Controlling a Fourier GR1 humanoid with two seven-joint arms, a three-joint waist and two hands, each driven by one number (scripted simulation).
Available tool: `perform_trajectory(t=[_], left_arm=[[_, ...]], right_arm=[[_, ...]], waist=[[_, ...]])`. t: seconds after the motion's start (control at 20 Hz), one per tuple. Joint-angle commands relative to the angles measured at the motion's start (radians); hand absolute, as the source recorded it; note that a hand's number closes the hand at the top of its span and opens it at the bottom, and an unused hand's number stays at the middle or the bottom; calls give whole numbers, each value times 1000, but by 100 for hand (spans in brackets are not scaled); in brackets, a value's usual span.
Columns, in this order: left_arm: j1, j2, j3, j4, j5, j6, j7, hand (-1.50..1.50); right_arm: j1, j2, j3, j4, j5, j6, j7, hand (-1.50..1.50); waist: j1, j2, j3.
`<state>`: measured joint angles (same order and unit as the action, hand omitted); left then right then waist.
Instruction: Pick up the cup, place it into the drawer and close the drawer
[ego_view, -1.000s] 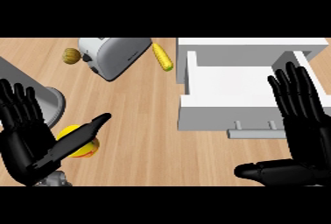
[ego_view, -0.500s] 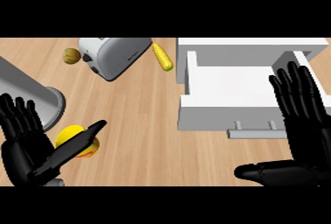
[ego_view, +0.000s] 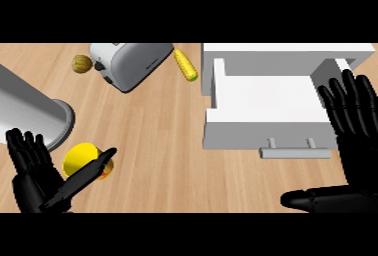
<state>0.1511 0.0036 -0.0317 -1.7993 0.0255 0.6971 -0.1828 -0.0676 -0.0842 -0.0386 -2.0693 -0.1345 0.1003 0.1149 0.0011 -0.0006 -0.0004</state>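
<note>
A yellow cup (ego_view: 83, 157) lies on the wooden counter at the lower left. My left hand (ego_view: 38, 177) is open right beside it, fingers up on the cup's left and thumb stretched across its lower right edge. The white drawer (ego_view: 244, 125) stands pulled open at the right, its inside bare, with a grey handle (ego_view: 295, 152) on its front. My right hand (ego_view: 359, 120) is open at the right edge, fingers straight up over the drawer's right side, thumb pointing left below the handle.
A silver toaster (ego_view: 129, 62) sits at the upper left with a brown round item (ego_view: 82, 63) to its left and a corn cob (ego_view: 185, 65) to its right. A grey cylindrical vessel (ego_view: 33, 112) lies above the cup.
My left hand has slid down, uncovering more of the yellow cup. The right hand has moved slightly right and the drawer has stayed where it was.
</note>
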Motion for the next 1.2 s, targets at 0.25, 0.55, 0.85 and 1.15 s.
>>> perform_trajectory(t=[0.25,0.55,0.85,1.15], left_arm=[[51,-4,26,108,104,-15,-152,-150],[56,-3,77,256,217,-105,-287,-150],[64,-3,144,357,276,-209,-369,-150],[-42,-4,171,532,318,-183,-469,-150]], right_arm=[[-24,-14,-9,-28,-18,8,63,-150],[-18,15,27,18,30,1,9,-150],[-1,1,-10,-28,-9,7,43,-150],[-82,-10,-16,-49,-22,-18,135,-150]], waist=[[0,0,0],[1,0,0],[0,0,0],[-1,0,0]])
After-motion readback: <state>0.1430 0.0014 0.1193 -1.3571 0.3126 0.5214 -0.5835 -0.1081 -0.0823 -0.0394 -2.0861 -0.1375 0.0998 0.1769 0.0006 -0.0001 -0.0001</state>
